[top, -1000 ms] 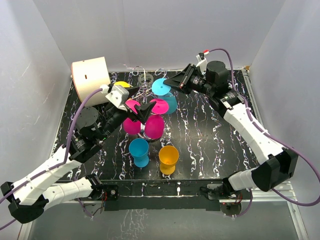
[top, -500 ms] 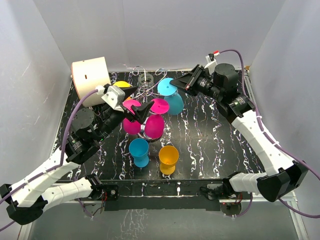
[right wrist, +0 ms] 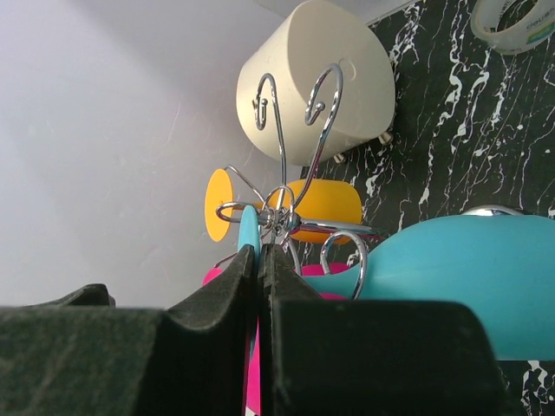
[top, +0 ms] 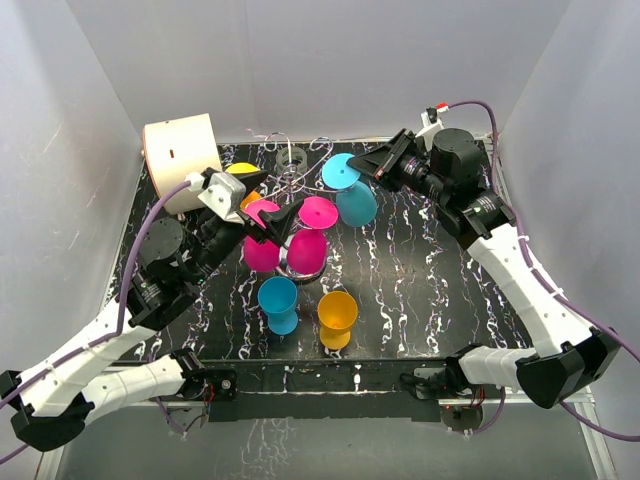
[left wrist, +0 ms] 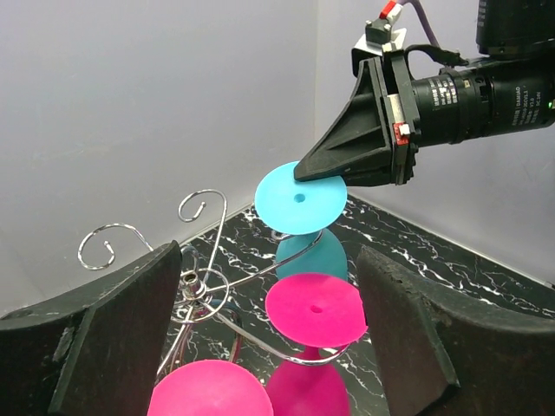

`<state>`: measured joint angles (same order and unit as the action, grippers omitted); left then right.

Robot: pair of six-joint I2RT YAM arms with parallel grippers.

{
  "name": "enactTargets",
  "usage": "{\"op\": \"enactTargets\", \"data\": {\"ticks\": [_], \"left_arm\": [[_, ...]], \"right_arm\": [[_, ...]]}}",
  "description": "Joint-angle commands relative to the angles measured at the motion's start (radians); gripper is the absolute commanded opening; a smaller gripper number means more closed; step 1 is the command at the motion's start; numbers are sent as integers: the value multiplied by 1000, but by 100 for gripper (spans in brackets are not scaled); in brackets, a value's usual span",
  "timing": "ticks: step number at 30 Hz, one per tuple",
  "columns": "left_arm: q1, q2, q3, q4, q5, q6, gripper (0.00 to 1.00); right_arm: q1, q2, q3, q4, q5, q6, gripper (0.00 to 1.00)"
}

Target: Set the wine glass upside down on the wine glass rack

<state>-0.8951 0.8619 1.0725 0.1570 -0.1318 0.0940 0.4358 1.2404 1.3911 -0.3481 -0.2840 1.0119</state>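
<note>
The wine glass rack [top: 287,182] stands mid-table; its hub [left wrist: 202,282] and scroll arms [right wrist: 282,130] show in both wrist views. A cyan wine glass [top: 356,205] hangs upside down, its stem inside a wire curl [right wrist: 345,257] of one arm. My right gripper [top: 353,179] is shut on the rim of its round foot [left wrist: 299,198], which shows as a thin cyan edge [right wrist: 247,232] between the pads. My left gripper [top: 274,202] stands open around the pink glasses, one finger [left wrist: 117,334] on each side, holding nothing.
Two pink glasses [top: 308,250] and a yellow one [top: 243,169] hang on the rack. A blue glass [top: 278,302] and an orange glass [top: 337,317] stand upright in front. A cream cylinder [top: 182,158] and a tape roll [top: 291,157] sit at the back.
My right gripper has carried the cyan glass to the right, away from the rack's post. The left gripper has drawn back a little to the left, still open.
</note>
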Motion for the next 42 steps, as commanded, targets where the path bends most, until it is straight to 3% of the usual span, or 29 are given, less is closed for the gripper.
{"op": "enactTargets", "data": {"ticks": [1, 8, 23, 31, 42], "left_arm": [[1, -31, 6, 31, -29, 30, 80], [1, -36, 6, 29, -39, 40, 81], [2, -31, 8, 26, -41, 54, 81], [1, -27, 11, 28, -37, 62, 81], [2, -16, 30, -26, 49, 86, 85]], "right_arm": [[-3, -30, 1, 44, 39, -22, 0], [-3, -15, 4, 30, 100, -46, 0], [-4, 85, 50, 62, 58, -77, 0], [-3, 103, 66, 50, 45, -94, 15], [-3, 60, 65, 4, 125, -131, 51]]}}
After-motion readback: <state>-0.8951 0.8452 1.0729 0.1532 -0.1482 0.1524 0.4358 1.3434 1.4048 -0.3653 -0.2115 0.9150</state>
